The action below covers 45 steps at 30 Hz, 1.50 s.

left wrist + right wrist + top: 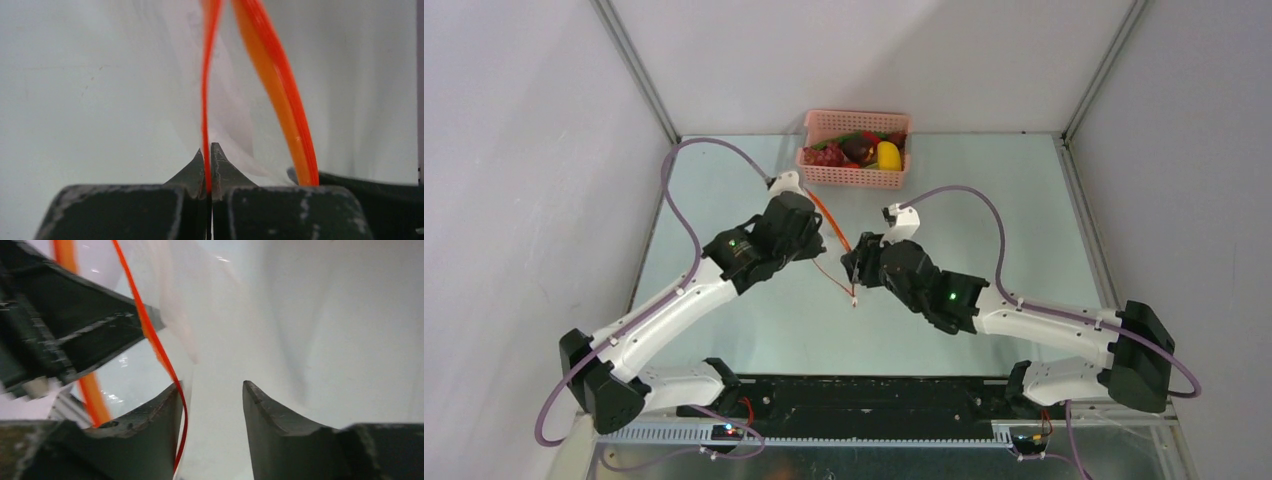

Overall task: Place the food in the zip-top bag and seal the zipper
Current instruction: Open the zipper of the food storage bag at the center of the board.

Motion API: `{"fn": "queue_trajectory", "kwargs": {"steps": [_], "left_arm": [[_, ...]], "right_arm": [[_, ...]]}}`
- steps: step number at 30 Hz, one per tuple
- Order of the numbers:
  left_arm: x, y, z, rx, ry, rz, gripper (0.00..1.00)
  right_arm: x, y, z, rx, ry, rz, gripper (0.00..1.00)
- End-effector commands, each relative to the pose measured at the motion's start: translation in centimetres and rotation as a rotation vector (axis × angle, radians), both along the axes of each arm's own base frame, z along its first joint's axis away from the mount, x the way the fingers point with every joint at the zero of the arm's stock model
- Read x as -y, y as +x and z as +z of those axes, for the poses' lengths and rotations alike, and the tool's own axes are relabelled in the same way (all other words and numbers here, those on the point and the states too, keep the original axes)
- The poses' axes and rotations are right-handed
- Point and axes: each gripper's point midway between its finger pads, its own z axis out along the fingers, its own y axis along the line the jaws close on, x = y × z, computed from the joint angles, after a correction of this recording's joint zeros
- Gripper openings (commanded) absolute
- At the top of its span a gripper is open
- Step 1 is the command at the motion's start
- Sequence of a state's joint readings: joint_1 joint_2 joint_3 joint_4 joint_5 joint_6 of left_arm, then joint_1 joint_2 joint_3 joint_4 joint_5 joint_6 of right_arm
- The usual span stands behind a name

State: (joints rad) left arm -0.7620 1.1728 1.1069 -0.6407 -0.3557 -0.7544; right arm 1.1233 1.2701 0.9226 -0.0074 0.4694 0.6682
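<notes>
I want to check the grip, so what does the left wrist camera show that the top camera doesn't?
Left wrist only: the left gripper shut on one thin orange-red zipper strip, the mouth's other lip bowed apart. Top only: small toy food lying in the pink mesh basket. Both: the zipper of the clear plastic bag.

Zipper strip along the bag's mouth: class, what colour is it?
Orange-red. The zipper shows best in the left wrist view.
</notes>
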Motion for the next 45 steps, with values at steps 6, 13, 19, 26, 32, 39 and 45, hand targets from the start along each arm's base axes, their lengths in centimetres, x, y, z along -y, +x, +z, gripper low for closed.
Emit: {"fn": "queue_trajectory", "kwargs": {"steps": [6, 13, 19, 26, 32, 39, 45], "left_arm": [[0.5, -1.6, 3.3, 0.014, 0.243, -0.200, 0.00], [0.8, -2.5, 2.7, -0.007, 0.324, -0.288, 0.00], [-2.5, -2.2, 3.5, 0.022, 0.418, -0.173, 0.00], [-9.2, -1.1, 5.5, 0.007, 0.586, 0.091, 0.00], [-13.5, 0.2, 7.7, 0.017, 0.538, 0.254, 0.00], [-11.4, 2.6, 8.3, 0.065, 0.427, 0.189, 0.00], [-8.6, 5.2, 7.5, 0.079, 0.397, 0.119, 0.00]], "right_arm": [[0.2, 5.4, 2.4, 0.096, -0.208, -0.065, 0.56], [0.8, 8.1, 1.7, 0.030, -0.227, -0.103, 0.52], [3.3, 8.8, -1.2, -0.091, -0.268, -0.181, 0.16], [5.2, 8.7, -6.4, -0.208, -0.403, -0.203, 0.06], [5.2, 9.7, -7.9, -0.246, -0.398, -0.198, 0.09], [-0.8, 10.3, -5.4, -0.145, -0.227, 0.051, 0.14], [-4.2, 9.8, 0.0, -0.035, -0.028, 0.276, 0.33]]}}
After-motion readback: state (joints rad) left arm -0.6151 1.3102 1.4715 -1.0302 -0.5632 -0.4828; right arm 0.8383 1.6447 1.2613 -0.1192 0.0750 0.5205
